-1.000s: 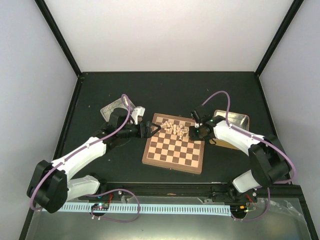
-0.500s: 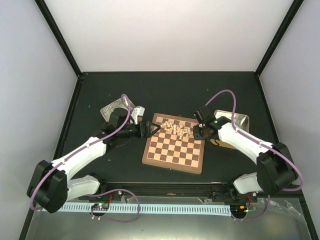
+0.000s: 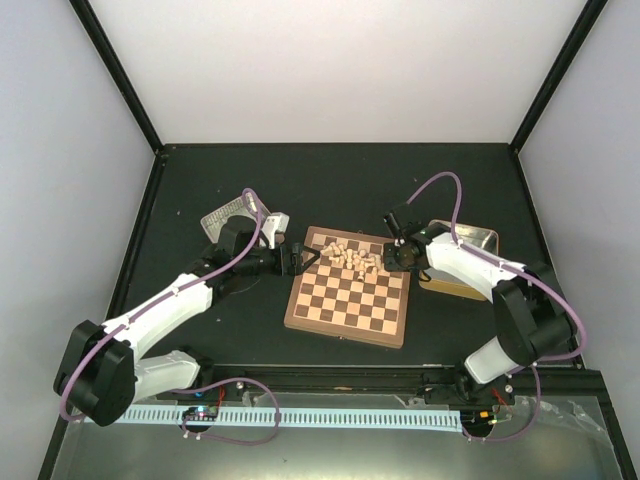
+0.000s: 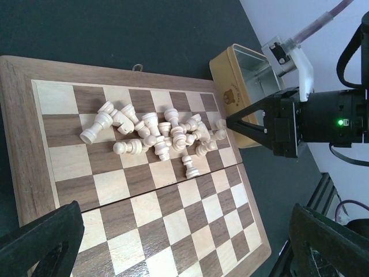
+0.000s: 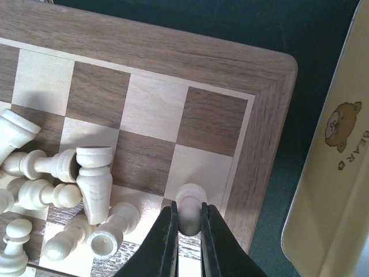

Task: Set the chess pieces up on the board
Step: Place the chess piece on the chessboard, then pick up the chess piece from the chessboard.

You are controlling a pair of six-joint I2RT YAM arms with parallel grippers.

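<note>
The board [image 3: 348, 310] lies mid-table. The chess pieces [image 3: 352, 258] lie toppled in a heap on its far rows, also seen in the left wrist view [image 4: 161, 133] and the right wrist view [image 5: 86, 184]. My right gripper [image 3: 393, 260] is low over the far right corner of the board [image 5: 265, 144], shut [image 5: 188, 222] on one pale piece [image 5: 190, 199] beside the rim. My left gripper [image 3: 305, 260] hovers at the board's left edge, wide open and empty [image 4: 184, 248], over bare squares of the board [image 4: 173, 225].
A cream metal tin [image 3: 470, 250] sits right of the board, close to my right gripper [image 5: 334, 173]. A clear ridged tray [image 3: 225, 215] lies behind my left arm. Black frame posts stand at the table's corners.
My right arm has swung a little and is still moving over the board's far right corner. The left arm and the heap have not moved.
</note>
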